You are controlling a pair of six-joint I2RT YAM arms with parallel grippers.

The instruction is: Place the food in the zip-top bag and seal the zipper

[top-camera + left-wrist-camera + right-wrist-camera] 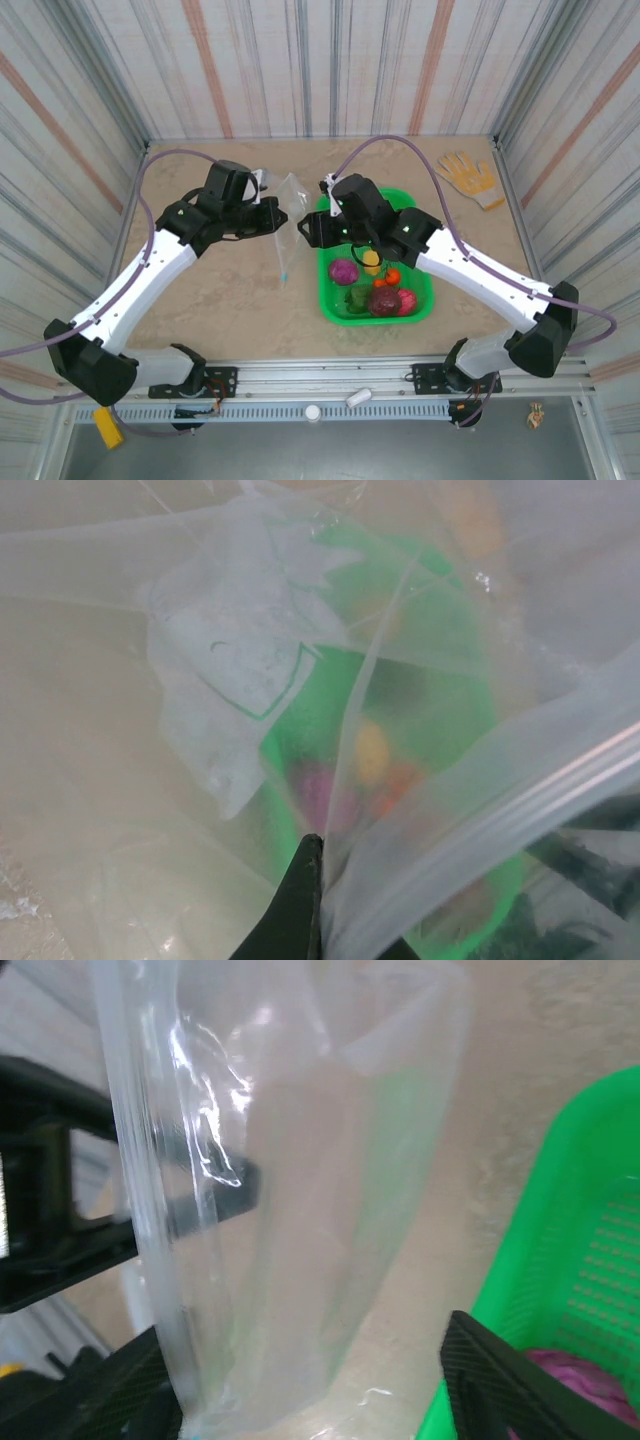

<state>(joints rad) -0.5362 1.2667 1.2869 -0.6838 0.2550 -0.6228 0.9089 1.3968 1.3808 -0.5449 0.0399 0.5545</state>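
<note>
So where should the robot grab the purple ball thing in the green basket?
Probably around its round middle, straight down from above. The purple piece sits low in the green basket, near its left wall, with other food close beside it, so sideways approaches look blocked. The open right gripper is nearest.

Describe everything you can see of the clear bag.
The bag is clear, thin, crinkled plastic with a whitish press-seal strip along its mouth. A whitish label patch with a green outline shows on one side. It hangs upright between the two arms, left of the green basket, and looks empty. The left end effector pinches its film; the right end effector stands open with the bag between its fingers.
</note>
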